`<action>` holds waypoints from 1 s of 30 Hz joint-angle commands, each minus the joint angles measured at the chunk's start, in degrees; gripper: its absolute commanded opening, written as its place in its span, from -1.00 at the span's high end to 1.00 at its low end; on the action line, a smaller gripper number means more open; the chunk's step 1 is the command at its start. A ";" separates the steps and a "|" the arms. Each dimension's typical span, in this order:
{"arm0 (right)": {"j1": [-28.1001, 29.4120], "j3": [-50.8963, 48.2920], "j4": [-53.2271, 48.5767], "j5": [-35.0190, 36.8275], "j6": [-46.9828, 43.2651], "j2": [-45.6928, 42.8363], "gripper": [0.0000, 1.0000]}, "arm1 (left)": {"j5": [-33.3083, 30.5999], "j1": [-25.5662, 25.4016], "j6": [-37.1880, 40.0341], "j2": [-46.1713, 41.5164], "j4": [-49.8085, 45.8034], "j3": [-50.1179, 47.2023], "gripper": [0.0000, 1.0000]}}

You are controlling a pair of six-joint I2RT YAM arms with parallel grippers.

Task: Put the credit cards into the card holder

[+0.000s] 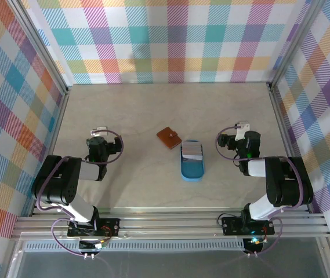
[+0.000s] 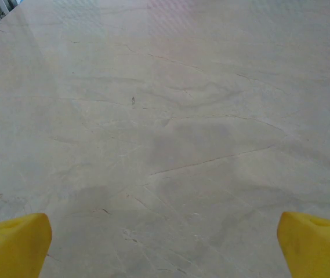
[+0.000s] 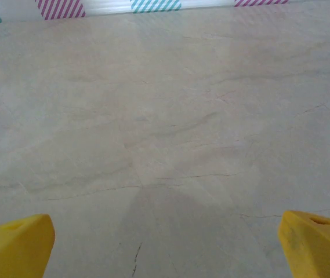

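With the left end effector (image 2: 165, 249) and right end effector (image 3: 165, 246) hanging released and empty, the credit cards (image 1: 192, 152) are lying in the blue tray (image 1: 191, 176) in the middle of the worktop (image 1: 136, 110), the folded card holder (image 1: 169, 138) sitting just beside its far-left corner, so thin cards are probably risking slipping or lifting together against the tray wall.

counter (image 1: 124, 110): marble-look pattern, smooth, faint sheen
card holder (image 1: 169, 138): reddish-brown leather look, matt
tray (image 1: 192, 171): blue plastic, glossy
frame rails (image 1: 170, 223): bare metal, brushed

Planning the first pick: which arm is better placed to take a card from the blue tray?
Right, probably: the right gripper, open, sits nearer the blue tray holding the credit cards than the left gripper.
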 commanded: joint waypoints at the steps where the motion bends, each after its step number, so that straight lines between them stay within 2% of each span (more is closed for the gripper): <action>1: -0.17 -0.06 1.83 -0.17 0.17 0.14 -0.97 | 0.61 0.36 0.20 0.04 1.83 0.67 -0.99; 30: -0.20 0.03 1.79 -0.21 0.17 0.13 -0.98 | 1.29 0.85 -0.23 0.00 1.07 1.03 -0.99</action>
